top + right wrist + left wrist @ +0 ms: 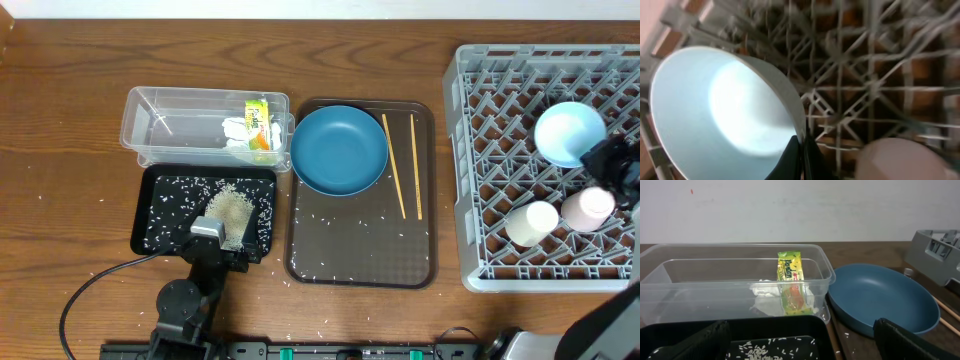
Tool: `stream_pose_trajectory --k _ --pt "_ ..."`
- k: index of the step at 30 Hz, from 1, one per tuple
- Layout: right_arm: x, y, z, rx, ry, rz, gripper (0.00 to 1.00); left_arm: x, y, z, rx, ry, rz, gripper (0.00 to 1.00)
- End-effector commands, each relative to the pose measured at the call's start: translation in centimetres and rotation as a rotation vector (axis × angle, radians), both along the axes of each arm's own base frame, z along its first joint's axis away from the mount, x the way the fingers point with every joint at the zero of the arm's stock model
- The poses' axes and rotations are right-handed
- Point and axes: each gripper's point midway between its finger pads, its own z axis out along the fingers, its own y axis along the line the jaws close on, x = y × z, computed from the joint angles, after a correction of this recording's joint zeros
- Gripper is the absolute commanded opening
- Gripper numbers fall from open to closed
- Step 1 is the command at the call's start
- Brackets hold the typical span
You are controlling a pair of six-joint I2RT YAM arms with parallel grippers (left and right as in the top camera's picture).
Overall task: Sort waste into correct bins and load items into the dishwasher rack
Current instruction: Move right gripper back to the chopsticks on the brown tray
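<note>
With right claw, pinching bowl rim in rack; with left claw, gaping. Done with cups, wrapper, tissue; pending plate, chopsticks, stray rice.

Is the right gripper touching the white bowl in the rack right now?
Touching. The right wrist view shows the right gripper pinched on the white bowl's rim, one finger on each side, with no gap.

Snack wrapper and tissue lie in clear tub (blue plate beside).
</note>
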Motion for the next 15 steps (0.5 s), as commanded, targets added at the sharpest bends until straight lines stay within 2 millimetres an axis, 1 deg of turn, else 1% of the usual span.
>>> stream_pose_trajectory --k 1,4,6,9,10,12,15 --pt "0.3 -0.8 7.4 -0.200 -0.090 -0.029 0.02 0.0 0.4 -1.6 0.024 0.040 0.018 0.93" --pt "-0.5 -0.8 11.0 -0.353 -0.105 -0.078 0.02 0.0 0.4 -1.6 0.024 0.040 0.018 0.93" --pt "-1.3 -1.0 12.7 -0.482 -0.080 -0.126 0.02 0.0 0.4 -1.6 0.024 0.040 0.018 0.93" --pt "-2.6 -1.1 14.7 -0.684 -0.004 -0.243 0.02 0.0 0.4 -1.6 0.024 0.040 0.018 0.94" --pt "-2.8 -1.0 15.1 -0.742 0.020 -0.269 0.01 0.0 0.4 -1.6 0.024 0.040 0.018 0.93" --pt "-2.5 -0.1 16.1 -0.883 0.075 -0.284 0.02 0.0 0.4 -1.6 0.024 0.040 0.018 0.93" --pt "-1.5 1.1 17.0 -1.075 0.168 -0.283 0.01 0.0 0.4 -1.6 0.024 0.040 0.018 0.94"
